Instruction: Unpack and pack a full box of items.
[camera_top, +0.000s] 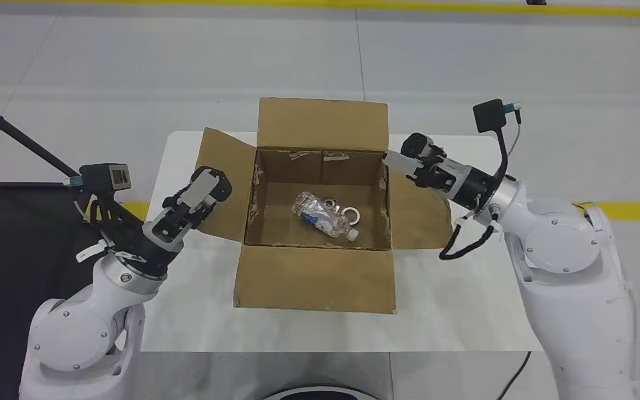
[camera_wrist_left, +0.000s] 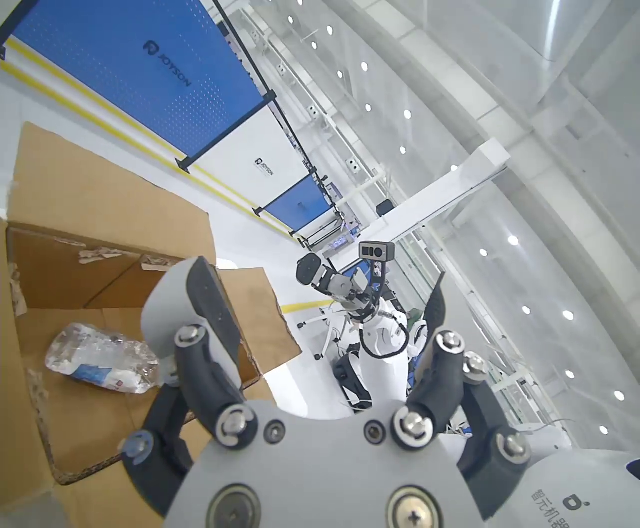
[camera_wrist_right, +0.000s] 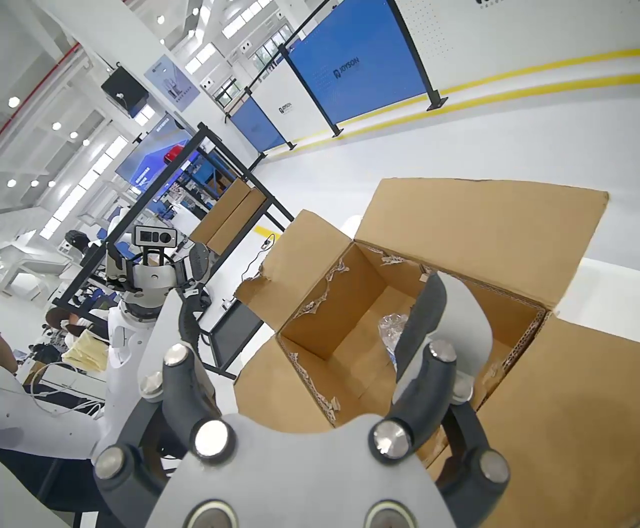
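Observation:
An open cardboard box (camera_top: 315, 275) stands mid-table with all its flaps folded out. A crumpled clear plastic bottle (camera_top: 325, 214) lies on the box floor, a small ring-like item beside it. My left gripper (camera_top: 210, 186) hangs open over the box's left flap, holding nothing. My right gripper (camera_top: 406, 157) is open and empty at the box's right wall, above the right flap. The left wrist view shows my left gripper (camera_wrist_left: 320, 295), the bottle (camera_wrist_left: 100, 357) and the box (camera_wrist_left: 115, 240). The right wrist view shows my right gripper (camera_wrist_right: 307, 310), the box (camera_wrist_right: 480, 225) and part of the bottle (camera_wrist_right: 392, 322).
The box rests on a white table (camera_top: 190, 300), with bare surface in front of it and at both sides. The black surface to the left is part of a metal rack. The black metal rack stands close to the table.

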